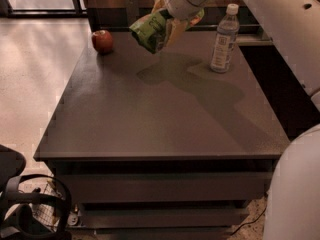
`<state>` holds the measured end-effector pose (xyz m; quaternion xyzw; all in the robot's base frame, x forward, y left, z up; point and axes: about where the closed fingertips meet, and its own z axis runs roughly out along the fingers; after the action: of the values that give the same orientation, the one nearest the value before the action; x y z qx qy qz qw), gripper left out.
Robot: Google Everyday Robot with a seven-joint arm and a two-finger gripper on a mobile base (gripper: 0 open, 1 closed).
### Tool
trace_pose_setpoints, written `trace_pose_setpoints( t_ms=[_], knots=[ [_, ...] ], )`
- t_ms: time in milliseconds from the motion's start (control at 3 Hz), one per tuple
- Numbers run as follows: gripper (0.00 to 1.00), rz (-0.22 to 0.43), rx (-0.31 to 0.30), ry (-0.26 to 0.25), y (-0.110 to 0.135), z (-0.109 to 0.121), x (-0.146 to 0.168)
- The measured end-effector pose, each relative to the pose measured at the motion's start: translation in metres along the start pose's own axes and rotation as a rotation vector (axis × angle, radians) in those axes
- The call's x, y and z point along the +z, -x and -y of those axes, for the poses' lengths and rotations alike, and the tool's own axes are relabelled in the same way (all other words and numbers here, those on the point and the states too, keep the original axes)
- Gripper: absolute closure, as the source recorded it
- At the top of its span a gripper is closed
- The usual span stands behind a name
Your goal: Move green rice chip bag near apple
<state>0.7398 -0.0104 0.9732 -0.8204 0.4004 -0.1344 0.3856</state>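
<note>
Green rice chip bag (149,32) pinched aloft by gripper (169,23), clamped shut on one end; probably light, crinkly, slippery foil, crushable inside. Apple (102,41) at nine o'clock, apart.

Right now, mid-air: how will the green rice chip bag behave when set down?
Probably light and floppy: the green rice chip bag hangs tilted and crumpled from the pincer, above the table's far side, between the apple and the water bottle. Its glossy foil may slip. Released, it will likely slump flat rather than roll.
</note>
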Motion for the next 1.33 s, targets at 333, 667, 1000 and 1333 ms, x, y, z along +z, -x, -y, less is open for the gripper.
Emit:
trace_pose_setpoints(
  t_ms=[333, 667, 1000, 1333],
  knots=[
    [1.00, 0.006, 0.003, -0.002, 0.000, -0.001, 0.003],
    [1.00, 0.071, 0.037, -0.023, -0.006, -0.011, 0.041],
    [1.00, 0.139, 0.038, -0.043, -0.005, -0.011, 0.082],
    [1.00, 0.153, 0.024, -0.061, -0.003, -0.007, 0.107]
  ],
)
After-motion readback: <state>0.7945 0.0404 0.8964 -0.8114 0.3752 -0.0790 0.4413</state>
